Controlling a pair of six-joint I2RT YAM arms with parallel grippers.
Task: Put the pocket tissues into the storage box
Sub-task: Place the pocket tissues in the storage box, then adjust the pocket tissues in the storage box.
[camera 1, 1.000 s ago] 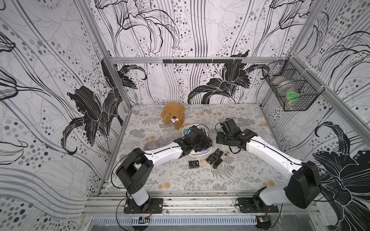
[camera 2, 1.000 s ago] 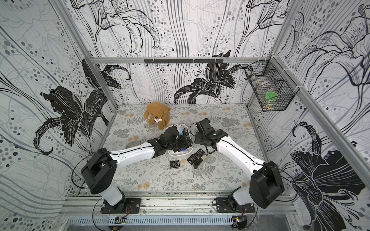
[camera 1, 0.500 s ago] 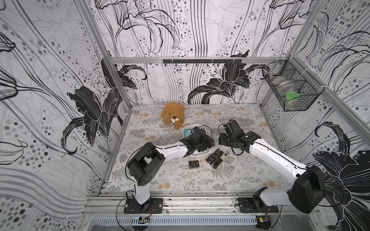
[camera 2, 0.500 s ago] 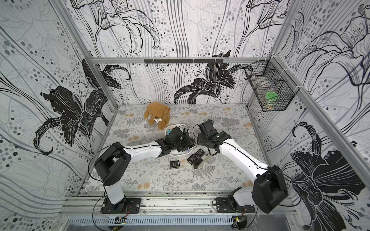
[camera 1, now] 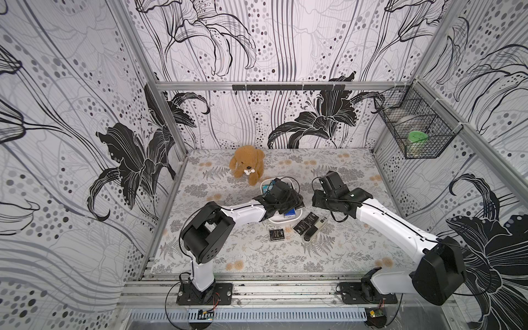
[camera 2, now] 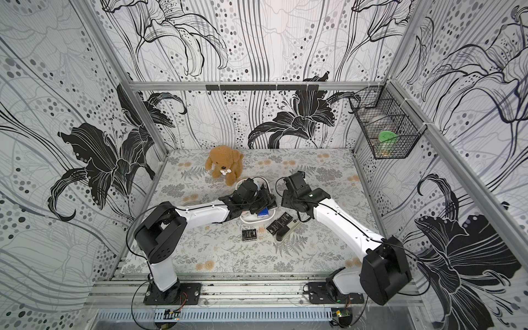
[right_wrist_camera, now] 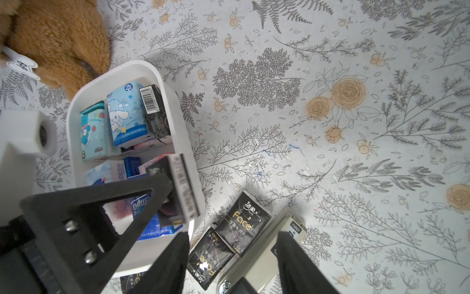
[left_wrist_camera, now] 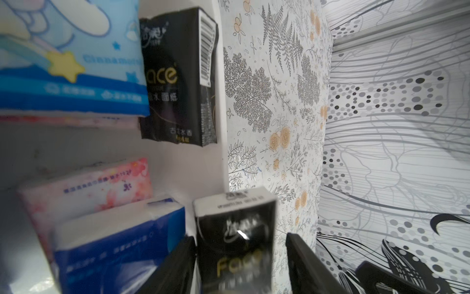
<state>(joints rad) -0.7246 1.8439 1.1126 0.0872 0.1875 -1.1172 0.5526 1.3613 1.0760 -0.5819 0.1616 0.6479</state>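
Note:
The white storage box [camera 1: 281, 221] [right_wrist_camera: 122, 73] stands mid-table and holds several pocket tissues: light blue [right_wrist_camera: 127, 112], teal [right_wrist_camera: 92, 132], black [left_wrist_camera: 178, 76], pink [left_wrist_camera: 86, 188] and dark blue [left_wrist_camera: 114, 241]. My left gripper [left_wrist_camera: 239, 236] is open over the box. A blurred black packet [left_wrist_camera: 236, 229] [right_wrist_camera: 178, 188] sits between its jaws, with a gap on one side. Two black packets [right_wrist_camera: 244, 219] [right_wrist_camera: 211, 257] lie on the table beside the box, and a third [camera 1: 276, 234] lies in front of it. My right gripper [right_wrist_camera: 232, 257] hovers open above the two, holding nothing.
A long black-and-silver stapler-like object [right_wrist_camera: 267, 254] [camera 1: 314, 230] lies against the two black packets. A brown teddy dog [camera 1: 247, 164] sits just behind the box. A black wire basket [camera 1: 414, 128] hangs on the right wall.
The left arm pushed its gripper farther over the box, and its jaws spread wider around the black packet. The right gripper shifted slightly to the right.

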